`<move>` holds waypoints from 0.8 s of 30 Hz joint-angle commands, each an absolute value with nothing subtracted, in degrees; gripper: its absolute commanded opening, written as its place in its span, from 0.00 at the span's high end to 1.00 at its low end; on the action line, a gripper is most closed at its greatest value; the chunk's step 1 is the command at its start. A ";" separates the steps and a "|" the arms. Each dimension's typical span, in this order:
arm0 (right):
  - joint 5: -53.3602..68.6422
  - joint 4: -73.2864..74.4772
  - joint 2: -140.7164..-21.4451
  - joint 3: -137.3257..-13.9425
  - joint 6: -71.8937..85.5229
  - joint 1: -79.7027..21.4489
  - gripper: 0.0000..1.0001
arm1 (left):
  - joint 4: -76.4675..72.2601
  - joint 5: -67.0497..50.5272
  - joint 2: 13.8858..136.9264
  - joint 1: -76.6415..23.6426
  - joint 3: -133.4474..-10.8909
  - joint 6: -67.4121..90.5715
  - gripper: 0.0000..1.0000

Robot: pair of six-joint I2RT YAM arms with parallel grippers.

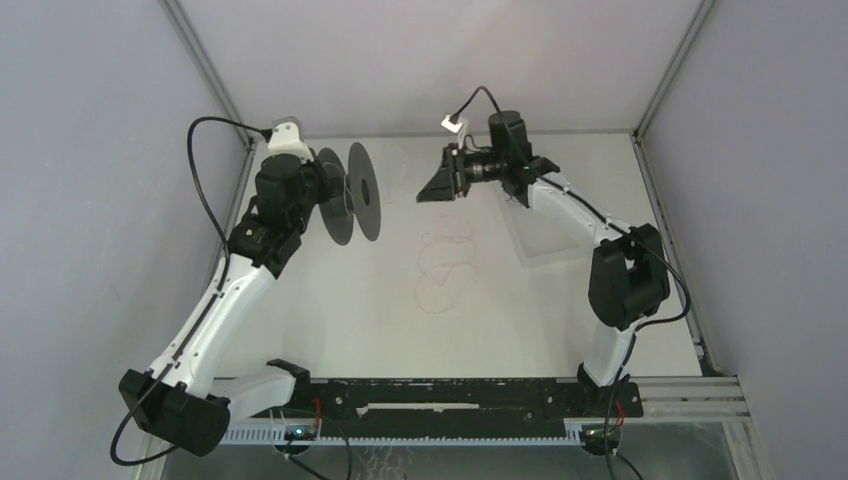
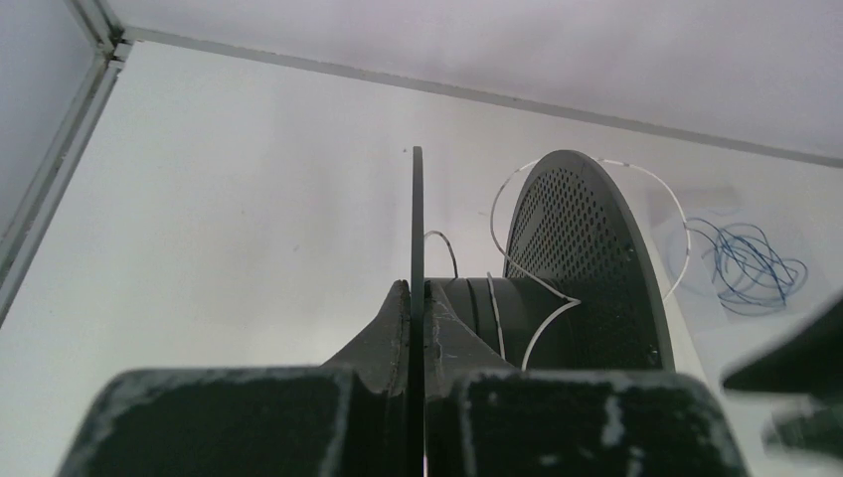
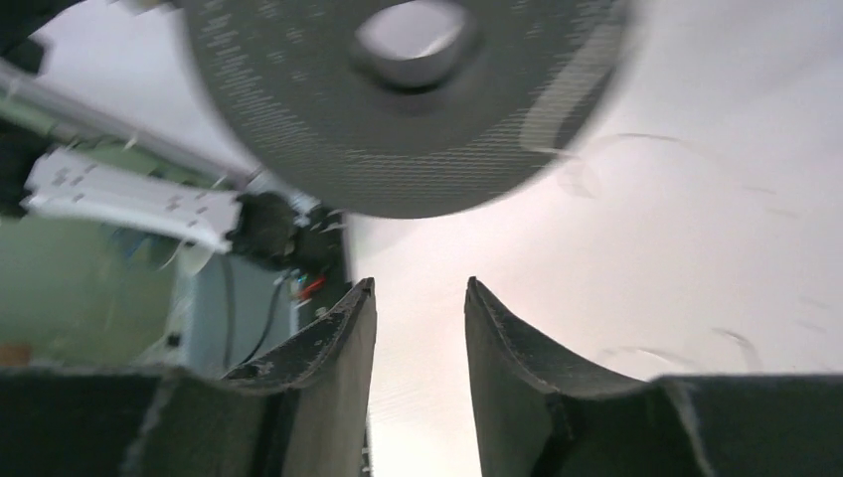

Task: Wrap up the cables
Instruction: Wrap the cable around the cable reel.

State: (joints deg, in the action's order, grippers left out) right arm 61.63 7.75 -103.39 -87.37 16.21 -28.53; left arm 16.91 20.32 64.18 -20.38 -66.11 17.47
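Left gripper (image 2: pixel 418 310) is clamped hard on the near flange of the black spool (image 2: pixel 577 268), holding it up at ten o'clock over the table. Right gripper (image 3: pixel 418 298) hovers at twelve o'clock, jaws parted, nothing between them. The cable (image 1: pixel 445 265) lies in loose loops at table centre, with a few turns on the hub and slack arching over the far flange. Nothing is tensioning it, so that slack could snag or slip off. The translucent tray (image 1: pixel 550 238) at two o'clock seems to hold only the blue wire tangle (image 2: pixel 751 268).
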 commanded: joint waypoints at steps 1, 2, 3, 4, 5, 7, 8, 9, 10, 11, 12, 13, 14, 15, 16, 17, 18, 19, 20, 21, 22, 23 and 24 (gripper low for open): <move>55.08 7.82 -106.32 -87.95 13.29 -23.30 0.52 | 14.84 14.99 60.14 -19.94 -69.34 16.96 1.00; 54.20 7.59 -106.94 -87.93 12.99 -22.39 0.51 | 15.00 14.24 59.80 -19.88 -69.35 16.93 1.00; 53.64 7.28 -107.59 -87.89 12.53 -21.59 0.49 | 15.33 13.78 59.51 -19.73 -69.41 16.88 1.00; 53.07 7.23 -108.45 -88.21 11.78 -20.83 0.46 | 15.50 12.75 59.28 -19.65 -69.44 16.91 1.00; 52.14 8.04 -109.46 -88.75 10.50 -20.49 0.45 | 15.66 12.03 59.18 -19.56 -69.63 16.88 1.00; 50.12 10.19 -111.79 -90.40 8.02 -20.35 0.42 | 16.28 10.95 58.84 -19.59 -70.20 16.93 1.00; 49.68 11.63 -113.04 -91.39 7.33 -20.34 0.41 | 16.65 10.69 58.77 -19.60 -70.41 16.94 1.00; 49.62 11.96 -114.34 -92.23 7.17 -20.43 0.40 | 16.89 10.33 58.64 -19.60 -70.74 16.92 1.00; 49.53 12.20 -115.71 -92.96 7.02 -20.52 0.40 | 17.21 10.12 58.58 -19.53 -71.01 16.92 1.00; 49.31 12.68 -117.25 -93.70 6.45 -20.68 0.39 | 17.37 9.98 58.55 -19.56 -71.27 16.96 1.00; 49.09 13.18 -118.42 -94.59 5.63 -20.88 0.38 | 17.40 9.63 58.52 -19.55 -71.33 17.04 1.00; 49.18 13.62 -119.41 -95.70 4.70 -21.17 0.38 | 17.47 9.39 58.53 -19.46 -71.48 17.19 1.00; 49.09 14.05 -120.23 -96.44 3.83 -21.52 0.37 | 17.49 9.13 58.53 -19.51 -71.47 17.34 1.00; 48.69 14.45 -121.09 -97.21 2.38 -22.05 0.36 | 17.49 8.88 58.62 -19.51 -71.52 17.46 1.00; 48.08 14.98 -121.78 -98.01 1.07 -22.57 0.36 | 17.49 8.61 58.71 -19.57 -71.66 17.64 1.00; 47.54 15.62 -122.66 -99.05 0.16 -22.95 0.35 | 17.49 8.16 58.79 -19.51 -71.76 17.78 1.00; 47.21 16.46 -123.59 -100.28 -0.58 -23.28 0.35 | 17.49 7.91 58.89 -19.50 -71.80 17.83 1.00; 46.89 17.37 -124.68 -101.69 -1.34 -23.70 0.35 | 17.69 7.71 59.01 -19.51 -71.96 17.96 1.00; 47.06 18.40 -125.71 -103.08 -2.03 -23.91 0.34 | 17.75 7.50 59.04 -19.51 -72.06 18.02 1.00; 47.18 19.24 -126.68 -104.36 -2.61 -24.18 0.34 | 17.83 7.39 59.06 -19.47 -72.07 18.09 1.00; 47.20 19.85 -127.39 -105.34 -3.16 -24.50 0.34 | 17.80 7.26 59.06 -19.56 -72.05 18.11 1.00; 47.34 20.57 -128.29 -106.25 -3.89 -24.89 0.34 | 17.83 7.17 59.07 -19.50 -72.00 18.16 1.00; 47.41 21.14 -128.82 -107.14 -4.67 -25.26 0.34 | 17.83 7.20 59.06 -19.50 -72.00 18.18 1.00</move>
State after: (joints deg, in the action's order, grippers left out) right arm 47.55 18.28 -127.37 -102.45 0.34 -23.81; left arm 21.54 8.86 60.82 -19.84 -66.26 17.50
